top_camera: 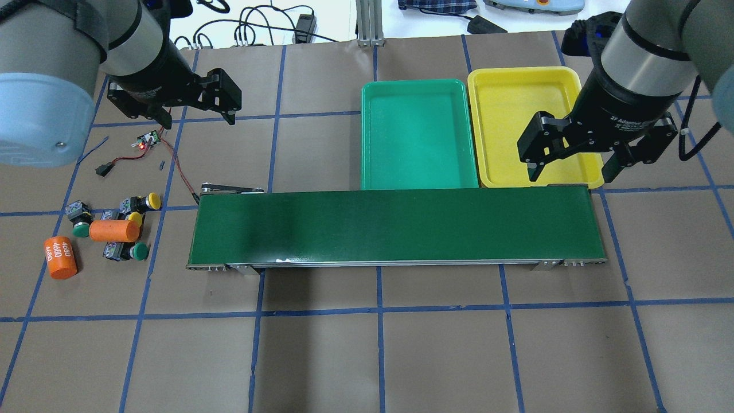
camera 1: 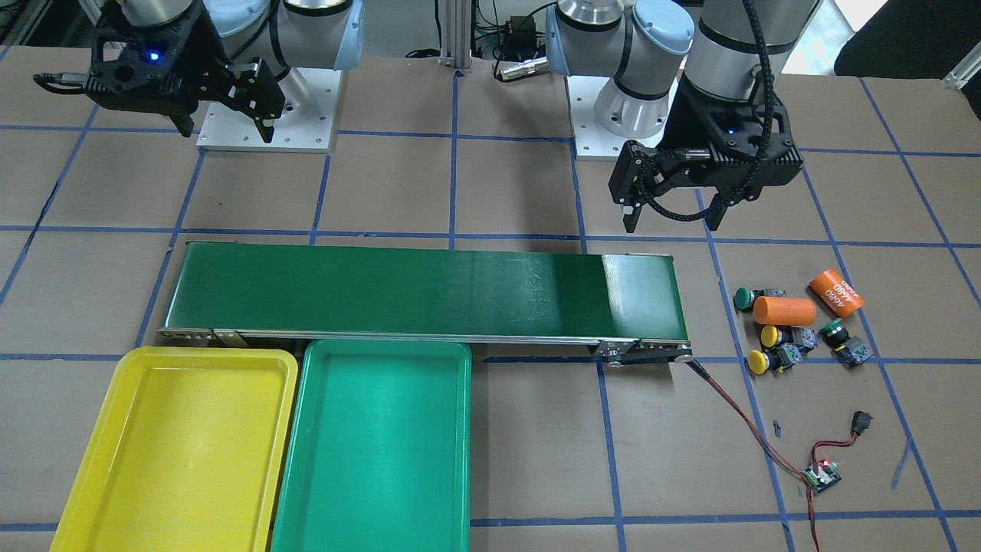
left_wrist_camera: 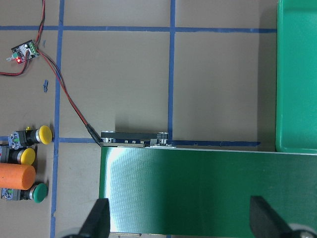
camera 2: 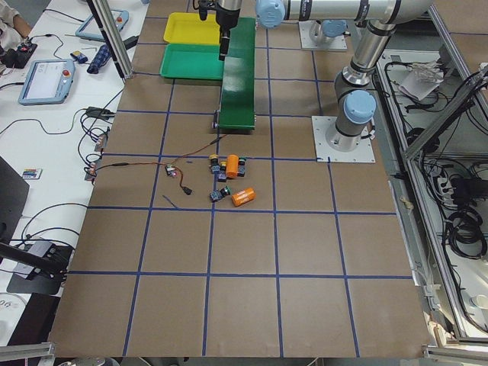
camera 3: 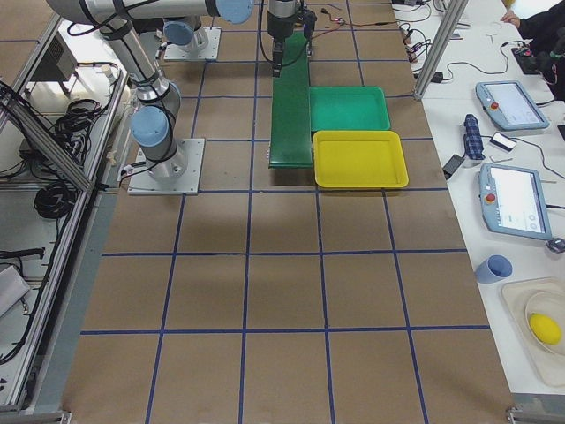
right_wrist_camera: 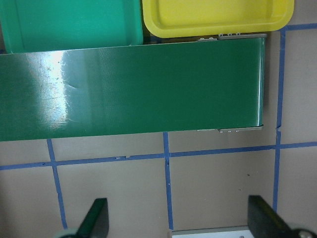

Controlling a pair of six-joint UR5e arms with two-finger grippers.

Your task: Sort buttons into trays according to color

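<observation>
Four buttons lie loose on the table beyond the conveyor's end: two green-capped (camera 1: 742, 298) (camera 1: 830, 331) and two yellow-capped (camera 1: 769, 336) (camera 1: 758, 362). They also show in the overhead view, yellow (top_camera: 153, 200) and green (top_camera: 139, 250). The yellow tray (camera 1: 176, 445) and the green tray (camera 1: 375, 445) sit side by side, both empty. My left gripper (camera 1: 673, 218) (top_camera: 199, 117) is open and empty, in the air back from the buttons. My right gripper (camera 1: 228, 130) (top_camera: 572, 172) is open and empty, above the conveyor's other end near the yellow tray (top_camera: 516, 115).
A long dark-green conveyor belt (camera 1: 421, 291) runs between the arms and the trays. A plain orange cylinder (camera 1: 784, 310) lies among the buttons, with a printed one (camera 1: 835, 292) beside it. A small black switch (camera 1: 862, 422) on red wires and a circuit board (camera 1: 820, 475) lie nearby.
</observation>
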